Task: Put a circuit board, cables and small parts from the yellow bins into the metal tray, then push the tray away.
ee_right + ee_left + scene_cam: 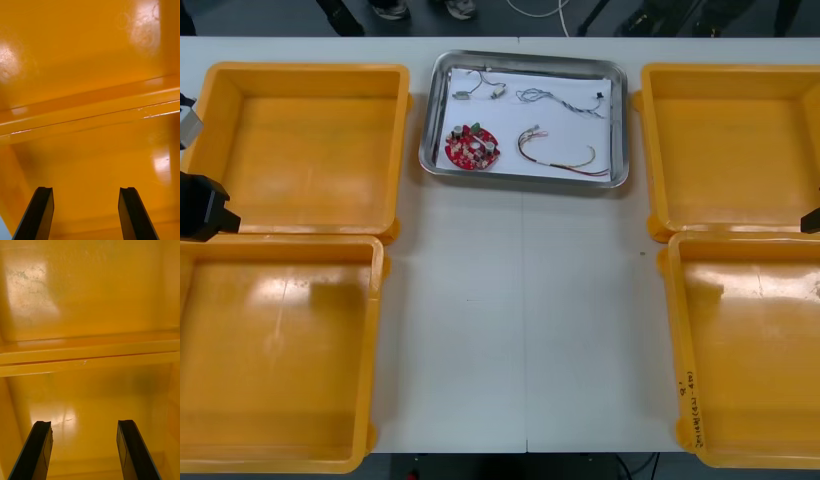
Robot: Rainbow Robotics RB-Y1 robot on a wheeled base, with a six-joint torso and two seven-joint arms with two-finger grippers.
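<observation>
Metal tray (510,118), small metal parts (464,95) indistinct

Light table (520,330) spans frame, seam down its middle. Dark grey floor (275,17) along top edge, white cord (534,13) there.

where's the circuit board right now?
Front view: the circuit board lies in the near-left corner of the metal tray, left of the red and yellow cable.
</observation>
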